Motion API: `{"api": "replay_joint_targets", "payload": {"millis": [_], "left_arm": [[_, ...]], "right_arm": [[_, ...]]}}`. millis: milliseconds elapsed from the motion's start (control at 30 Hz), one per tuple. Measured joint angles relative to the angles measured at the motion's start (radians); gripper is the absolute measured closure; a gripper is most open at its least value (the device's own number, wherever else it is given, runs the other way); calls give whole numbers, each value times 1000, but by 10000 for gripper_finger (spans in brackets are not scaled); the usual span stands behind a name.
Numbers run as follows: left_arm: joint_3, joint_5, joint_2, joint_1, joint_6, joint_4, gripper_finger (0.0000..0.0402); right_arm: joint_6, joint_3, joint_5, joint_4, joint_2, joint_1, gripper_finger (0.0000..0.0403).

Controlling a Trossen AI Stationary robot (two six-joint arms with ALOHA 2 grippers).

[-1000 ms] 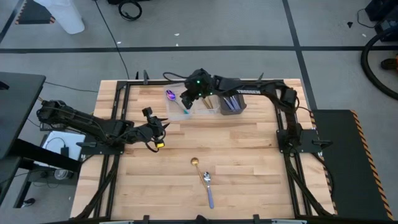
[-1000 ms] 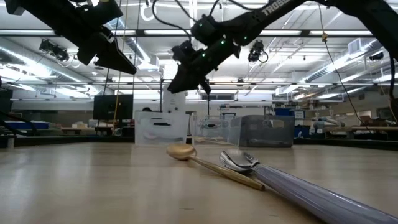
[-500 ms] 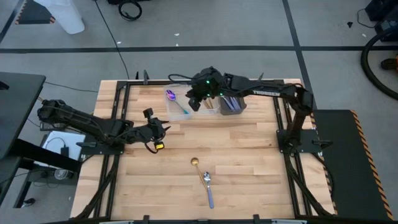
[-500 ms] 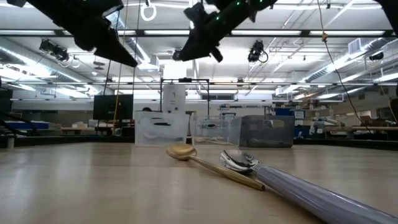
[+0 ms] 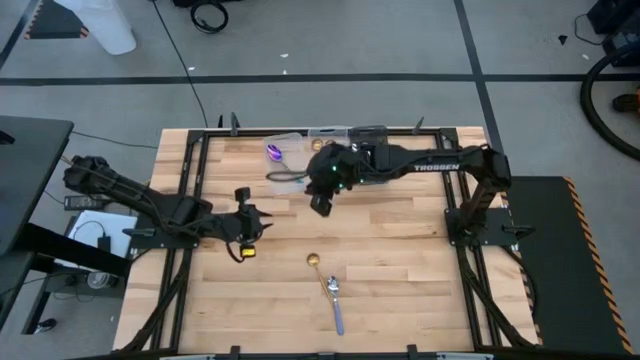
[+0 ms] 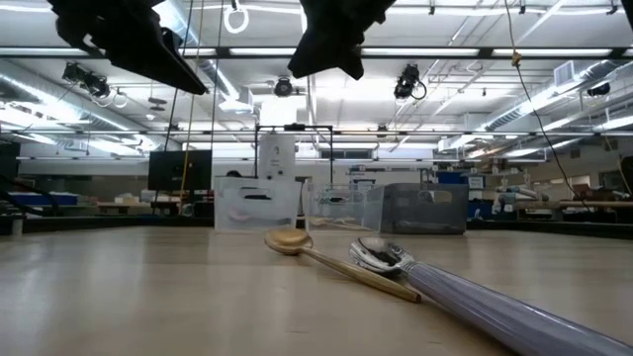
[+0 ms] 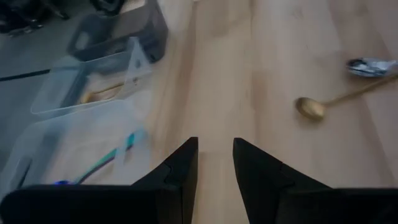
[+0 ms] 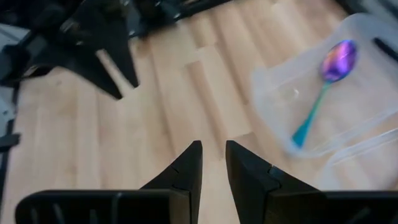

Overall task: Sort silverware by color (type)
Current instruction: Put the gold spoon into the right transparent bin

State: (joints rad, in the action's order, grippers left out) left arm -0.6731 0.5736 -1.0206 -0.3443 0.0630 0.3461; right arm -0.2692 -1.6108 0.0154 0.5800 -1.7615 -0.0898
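Since 1 second ago the right claw (image 5: 320,205) has pulled back from over the bins at the far edge and now hangs above bare bench (image 5: 400,260), nearer the middle. Its fingers stand a little apart with nothing between them, as the right wrist view shows. The left claw (image 5: 262,225) has shifted slightly nearer and waits above the bench's left half, fingers likewise apart and empty.

A blue-purple spoon (image 5: 274,153) with a teal handle lies in the clear bin (image 5: 290,140) at the far edge; the left wrist view shows something gold in the next bin (image 7: 74,87), and a dark grey bin (image 7: 118,34) beside that. 2 pieces remain loose on the near middle of the bench: a gold spoon (image 5: 314,262) and, just beside it, a silver spoon (image 5: 333,288) with a pale handle. In the low view their ends look to overlap.

My reading: a drop-off is finished and the step in hand is the trip to fetch the next piece. That calls for the right claw to travel nearer, come down over 1 of the 2 spoons, and pinch its slim handle without dragging the neighbour.
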Motion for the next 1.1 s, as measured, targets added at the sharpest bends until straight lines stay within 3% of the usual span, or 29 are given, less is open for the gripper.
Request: {"api": "replay_joint_targets", "payload": {"millis": [500,700,1100], "left_arm": [[0,-14,0,-31,79,-5,292],[0,-62,-1,-31,91,-21,292],[0,-209,-4,-46,91,-101,292]], "right_arm": [[-138,0,-25,28,0,175,321],[-225,0,-30,54,-2,229,321],[-385,0,-173,138,-4,357,321]]}}
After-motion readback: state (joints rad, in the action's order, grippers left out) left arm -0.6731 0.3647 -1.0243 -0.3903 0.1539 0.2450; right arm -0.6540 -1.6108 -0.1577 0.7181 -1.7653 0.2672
